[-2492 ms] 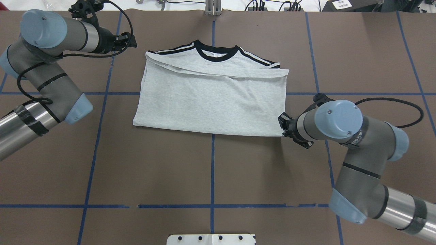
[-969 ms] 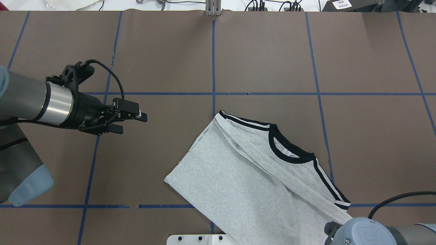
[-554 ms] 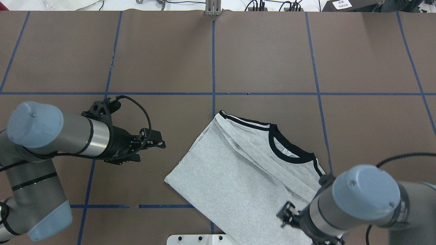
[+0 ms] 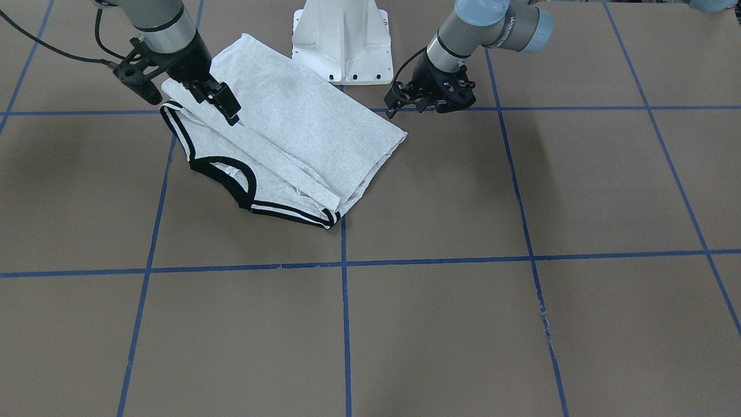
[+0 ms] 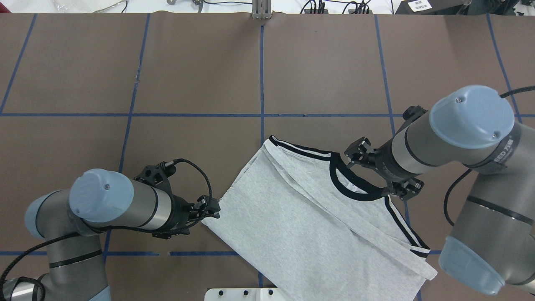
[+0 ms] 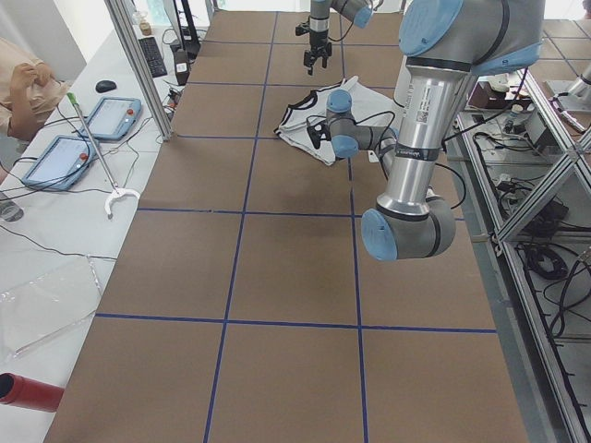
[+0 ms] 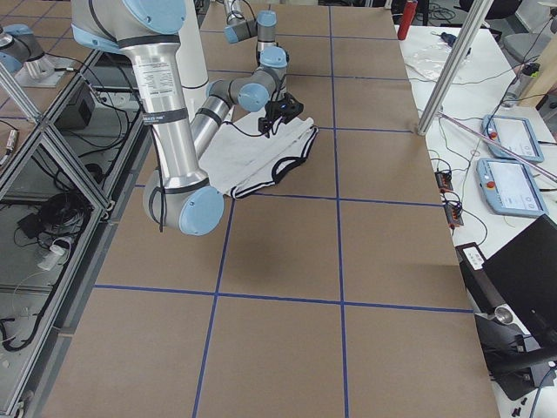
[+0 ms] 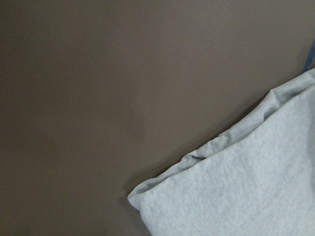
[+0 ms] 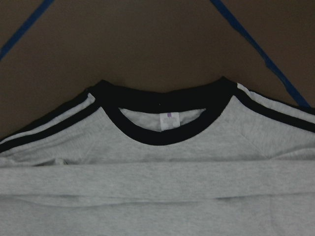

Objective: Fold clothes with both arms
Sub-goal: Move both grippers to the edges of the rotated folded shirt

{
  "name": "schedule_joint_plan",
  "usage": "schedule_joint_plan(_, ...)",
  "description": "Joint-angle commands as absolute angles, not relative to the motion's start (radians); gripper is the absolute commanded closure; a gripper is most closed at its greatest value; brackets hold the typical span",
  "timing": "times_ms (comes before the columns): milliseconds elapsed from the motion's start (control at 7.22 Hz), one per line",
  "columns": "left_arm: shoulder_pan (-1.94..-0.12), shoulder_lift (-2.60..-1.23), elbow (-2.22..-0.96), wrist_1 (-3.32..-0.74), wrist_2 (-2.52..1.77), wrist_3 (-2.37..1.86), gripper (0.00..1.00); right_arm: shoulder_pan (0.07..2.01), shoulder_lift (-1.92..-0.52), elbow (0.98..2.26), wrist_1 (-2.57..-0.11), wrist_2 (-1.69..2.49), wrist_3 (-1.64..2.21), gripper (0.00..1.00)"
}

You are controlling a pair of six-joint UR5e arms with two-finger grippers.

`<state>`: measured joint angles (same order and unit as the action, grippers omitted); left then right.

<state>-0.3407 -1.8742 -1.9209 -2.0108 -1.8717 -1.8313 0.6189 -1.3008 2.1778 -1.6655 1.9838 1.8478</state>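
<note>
The grey T-shirt (image 5: 309,225) lies folded and slanted on the brown table near the robot's base, black collar (image 5: 349,184) toward the far right. Its print is hidden. It also shows in the front view (image 4: 301,133). My left gripper (image 5: 210,207) hovers low just beside the shirt's left corner (image 8: 147,196) and looks open and empty; the front view shows it too (image 4: 429,105). My right gripper (image 5: 357,152) hangs above the collar (image 9: 162,130), looks open and holds nothing; it also shows in the front view (image 4: 220,103).
The white pedestal base (image 4: 341,40) stands at the near edge, beside the shirt's hem. Blue tape lines (image 5: 261,83) cross the brown table. A side bench with tablets (image 6: 83,138) and cables runs along the far edge.
The shirt was dragged from the far centre to the near right and turned. Since then my left gripper has come down to its left corner and my right arm has swung up over the collar.
</note>
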Motion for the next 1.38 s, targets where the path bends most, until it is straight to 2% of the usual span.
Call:
schedule_joint_plan(0,-0.327,-1.91,-1.878,-2.006,-1.825,-1.839,0.22,0.647,-1.296,2.143,-1.658,1.916,1.783,0.0)
schedule_joint_plan(415,-0.327,-1.916,-1.839,-2.006,-1.798,-1.838,0.31,0.647,-1.289,2.125,-1.655,1.911,1.781,0.0)
schedule_joint_plan(692,-0.325,-1.917,-1.822,-2.006,-1.798,-1.839,0.44,0.647,-1.281,2.109,-1.655,1.911,1.781,0.0)
schedule_joint_plan(831,-0.327,-1.917,-1.821,-2.006,-1.798,-1.839,0.64,0.647,-1.281,2.105,-1.655,1.911,1.781,0.0)
schedule_joint_plan(969,-0.33,-1.916,-1.821,-2.003,-1.798,-1.839,0.97,0.646,-1.279,2.099,-1.655,1.911,1.782,0.0)
schedule_joint_plan(1246,-0.357,-1.913,-1.825,-1.942,-1.798,-1.824,1.0,0.646,-1.278,2.088,-1.655,1.911,1.784,0.0)
